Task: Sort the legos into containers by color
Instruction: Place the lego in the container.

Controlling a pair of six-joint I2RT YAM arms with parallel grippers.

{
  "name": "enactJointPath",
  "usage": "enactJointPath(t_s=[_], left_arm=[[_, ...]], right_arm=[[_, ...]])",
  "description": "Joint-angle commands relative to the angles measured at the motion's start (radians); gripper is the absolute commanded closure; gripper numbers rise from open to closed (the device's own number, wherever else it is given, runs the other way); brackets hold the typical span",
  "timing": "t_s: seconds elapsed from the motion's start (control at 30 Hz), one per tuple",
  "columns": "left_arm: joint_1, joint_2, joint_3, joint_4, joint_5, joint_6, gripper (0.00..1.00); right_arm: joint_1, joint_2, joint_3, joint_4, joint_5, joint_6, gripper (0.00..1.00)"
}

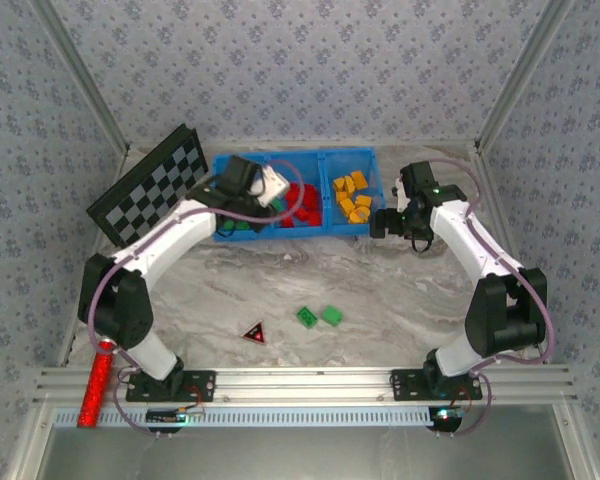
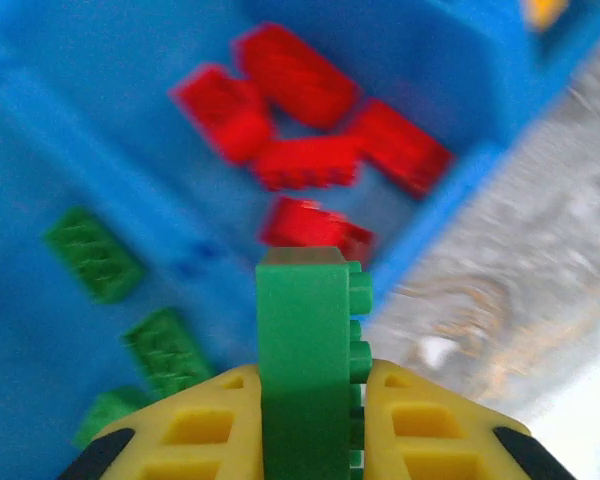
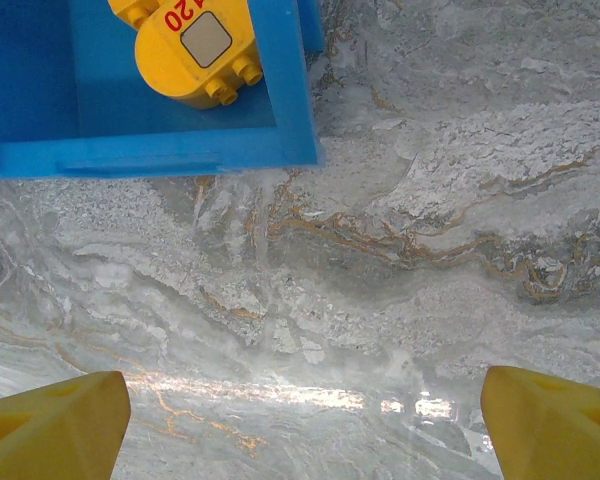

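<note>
Two green legos (image 1: 307, 317) lie loose on the table (image 1: 400, 290); the rest, except the one in the left gripper, sit sorted in the blue bin (image 1: 352, 153). Left gripper (image 2: 305, 420) clamps a green brick (image 2: 302, 330) above the bin, near the green-red divider. Right gripper (image 3: 305, 420) is empty, jaws wide apart.

Body check, seen from above. My left arm (image 1: 165, 240) and right arm (image 1: 470, 240) match: white shells on the long links, black housings at every joint. A mauve cable (image 1: 98, 285) loops loosely alongside each arm, from base up to wrist. Bases (image 1: 168, 385) are black blocks, with a small greenish light (image 1: 183, 418) on the unit below each.

Left gripper (image 2: 305, 425): fingers (image 2: 200, 430) are yellow plastic, moulded with shallow rectangular pockets, and have black patches at the outer lower corners. Its wrist block (image 1: 270, 185) is white next to black.

Right gripper (image 3: 300, 425): fingers (image 3: 50, 420) are plain yellow with smooth, wedge-shaped tips.
</note>
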Motion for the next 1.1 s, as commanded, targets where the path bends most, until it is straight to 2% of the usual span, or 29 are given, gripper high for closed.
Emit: enactJointPath(t_s=[0.0,0.27,0.53,0.73,0.83,1.07], left_arm=[[0.067,0.059,0.078,-0.041,-0.068,-0.114,0.83],[0.153,0.384,0.416,-0.228,-0.235,-0.284,0.84],[0.162,0.629,0.659,-0.334,-0.337,-0.329,0.83],[0.171,0.684,0.683,-0.344,-0.342,-0.350,0.80],[0.174,0.680,0.677,-0.338,-0.321,-0.352,0.73],[0.171,0.569,0.619,-0.312,-0.272,-0.329,0.62]], right_arm=[[-0.001,-0.004,-0.001,-0.005,-0.005,-0.020,0.08],[0.007,-0.012,0.009,-0.009,-0.021,-0.007,0.08],[0.023,-0.016,0.025,-0.019,-0.070,-0.007,0.08],[0.031,-0.019,0.013,-0.016,-0.075,-0.006,0.08],[0.032,-0.017,0.014,-0.017,-0.074,-0.007,0.08],[0.034,-0.007,0.022,-0.016,-0.069,-0.010,0.08]])
